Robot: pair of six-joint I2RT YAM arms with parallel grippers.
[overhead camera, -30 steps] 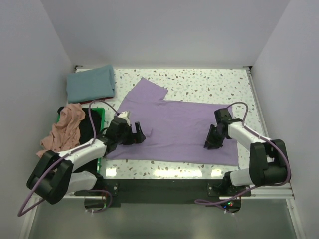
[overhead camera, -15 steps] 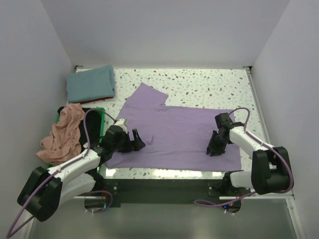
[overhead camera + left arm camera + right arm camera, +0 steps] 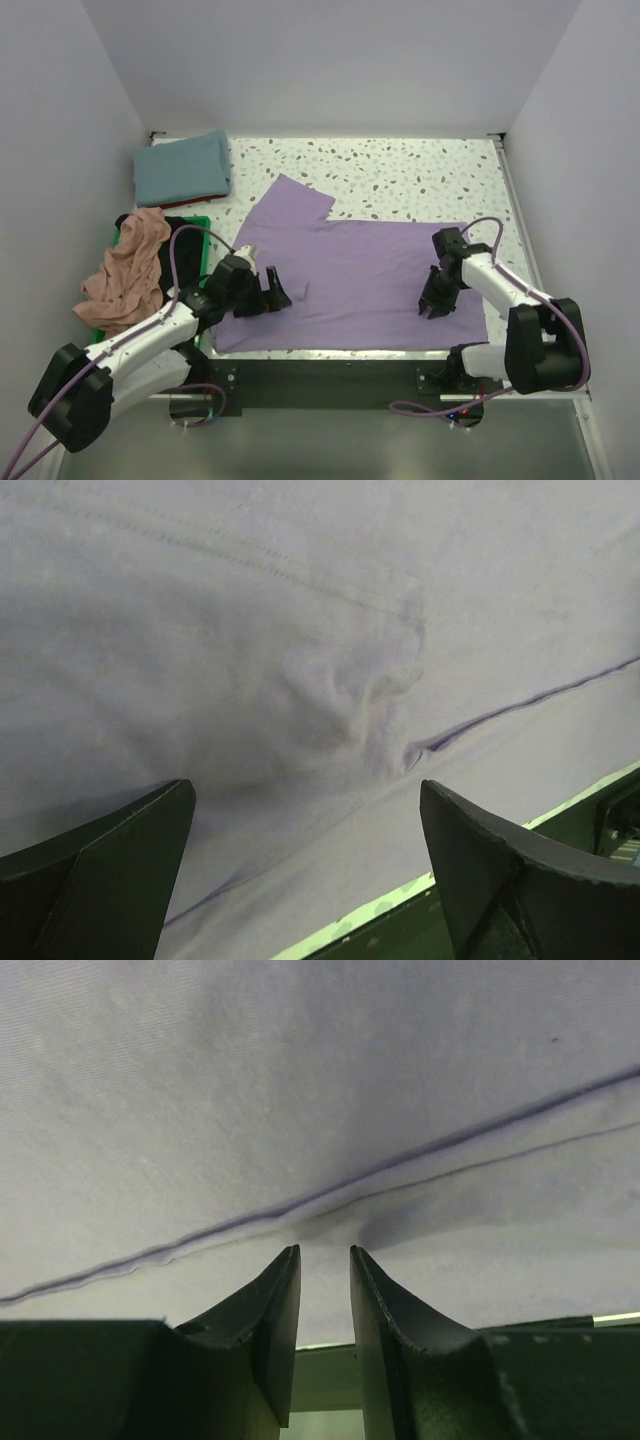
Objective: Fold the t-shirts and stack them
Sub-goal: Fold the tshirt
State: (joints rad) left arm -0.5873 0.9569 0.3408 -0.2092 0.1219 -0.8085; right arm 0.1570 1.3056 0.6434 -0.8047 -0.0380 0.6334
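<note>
The lavender shirt [image 3: 350, 270] lies spread flat on the speckled table [image 3: 420, 170], close to the near edge. Its long axis runs from 9 o'clock to 3 o'clock in the top view. One sleeve points away toward 11 o'clock.

The left gripper [image 3: 275, 292] sits low over the 9 o'clock end of the shirt, near its near-left corner. Its fingers [image 3: 110, 860] are spread wide. The cloth between them shows a small pucker but is not held.

The right gripper [image 3: 433, 302] is over the 3 o'clock end, just inside the side hem. In its wrist view the fingers [image 3: 270, 1300] are drawn almost together. Their tips meet a raised crease in the cloth, which is not pinched between them.

The other shirts are well apart from this one:
- The teal shirt [image 3: 182, 168] lies folded at 10 o'clock, in the far left corner.
- The salmon shirt [image 3: 125, 270] is draped over the green bin [image 3: 203, 226] at 9 o'clock.
- The black shirt [image 3: 180, 255] lies beside the salmon one in the bin.

The next fold likely turns on the layout: each arm already has one short end of the shirt directly beneath it. The free sleeve lies toward 12 o'clock from the left gripper, so the left arm is much the nearer for tucking it in. The left gripper would probably need to close on an edge first, because it holds nothing now. Folding looks barely begun on this shirt.
</note>
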